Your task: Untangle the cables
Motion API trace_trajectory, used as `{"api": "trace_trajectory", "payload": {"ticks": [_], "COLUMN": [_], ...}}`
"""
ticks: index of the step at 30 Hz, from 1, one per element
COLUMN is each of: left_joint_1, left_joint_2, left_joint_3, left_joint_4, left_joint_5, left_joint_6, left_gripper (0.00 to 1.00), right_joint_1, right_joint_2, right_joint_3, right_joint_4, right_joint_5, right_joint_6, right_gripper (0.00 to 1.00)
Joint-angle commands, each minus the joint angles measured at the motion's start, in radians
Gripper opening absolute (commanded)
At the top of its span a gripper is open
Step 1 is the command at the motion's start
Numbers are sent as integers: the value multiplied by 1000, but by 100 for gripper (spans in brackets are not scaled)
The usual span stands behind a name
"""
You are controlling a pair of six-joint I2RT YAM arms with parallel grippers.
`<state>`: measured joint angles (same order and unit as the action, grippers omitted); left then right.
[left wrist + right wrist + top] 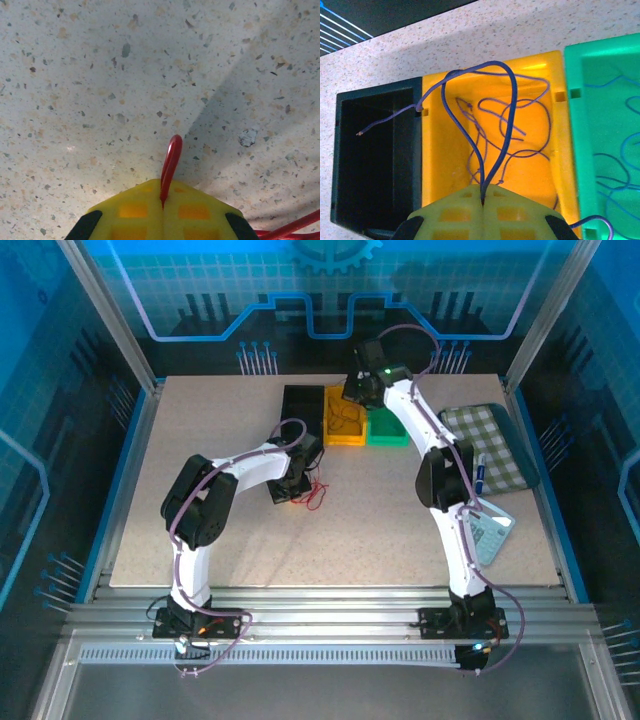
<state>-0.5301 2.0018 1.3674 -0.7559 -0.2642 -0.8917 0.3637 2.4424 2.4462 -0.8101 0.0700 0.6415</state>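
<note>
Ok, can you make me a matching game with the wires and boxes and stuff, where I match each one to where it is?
Things:
1. red wire
2. blue wire
3. black bin
4. cloth

Places:
A. pinched in the right gripper, looping over the yellow bin
B. by the right edge of the table
C. pinched in the left gripper, over bare table
D. right next to the yellow bin, on its left

Pairs: 1-C, 2-A, 3-D, 4-B
</note>
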Motion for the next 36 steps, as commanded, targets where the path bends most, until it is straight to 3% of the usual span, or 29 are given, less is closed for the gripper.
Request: {"api": "trace_trajectory", "payload": {"ticks": [1,9,16,20,22,23,26,33,36], "left_joint_1": [20,19,20,16,15,15,15,13,12], "left_joint_2": [40,40,49,49,49,49,49,54,57], "left_joint_3": [6,8,23,24,24,25,25,34,41], "left_joint_4": [-88,-97,-108,-111,-110,-111,-109,-84,-61], "left_joint_5": [-29,-34,-38,-38,-37,-35,-36,-9,37], "left_joint_6": [-3,-4,-2,0,-1,-1,-2,32,86], "left_gripper": [0,0,0,0,0,0,0,0,0], "right_joint_1": [4,16,36,36,36,37,46,52,53], "right_joint_2": [72,119,162,198,202,193,127,-94,-235], "right_joint_3": [22,-15,39,105,127,127,74,-127,-302], "right_joint_4": [-18,47,49,18,4,0,35,85,151], "right_joint_5": [-23,-43,31,52,51,52,57,142,120], "right_joint_6": [36,102,91,64,52,46,10,-35,-69], "right_gripper": [5,7,13,19,28,34,39,42,43]}}
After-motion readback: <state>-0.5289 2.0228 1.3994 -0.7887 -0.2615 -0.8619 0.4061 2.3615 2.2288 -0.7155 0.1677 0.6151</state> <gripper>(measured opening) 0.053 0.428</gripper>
